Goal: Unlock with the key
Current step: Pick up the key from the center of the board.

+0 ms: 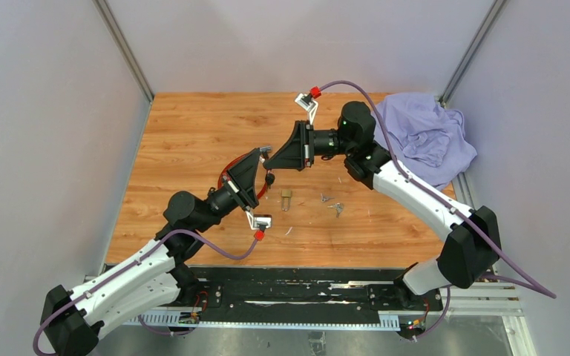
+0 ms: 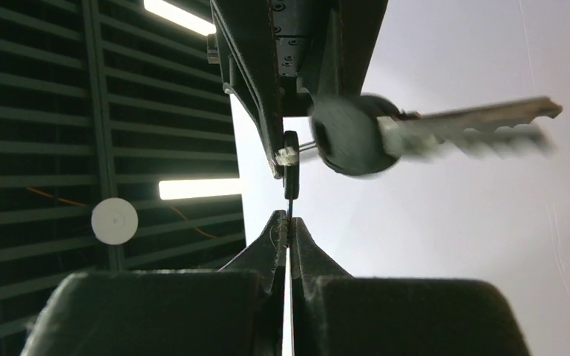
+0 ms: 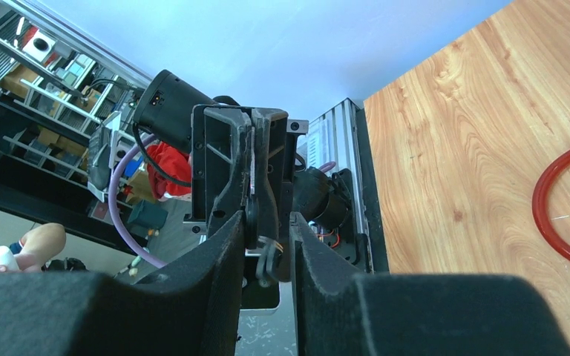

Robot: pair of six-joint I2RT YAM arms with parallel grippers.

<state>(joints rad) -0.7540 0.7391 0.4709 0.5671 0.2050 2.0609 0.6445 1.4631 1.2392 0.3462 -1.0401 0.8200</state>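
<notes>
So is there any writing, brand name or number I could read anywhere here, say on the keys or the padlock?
No text can be read in any of the three views.
key bunch: blurred by motion; any stamp on it is unreadable.
padlock: too small to tell whether it bears a mark.
boxes on the shelves in the background: too small and soft to read.

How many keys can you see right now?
4: one key and a second lying right of the padlock; two more on the key bunch dangling in the left wrist view. Others may be hidden.
</notes>
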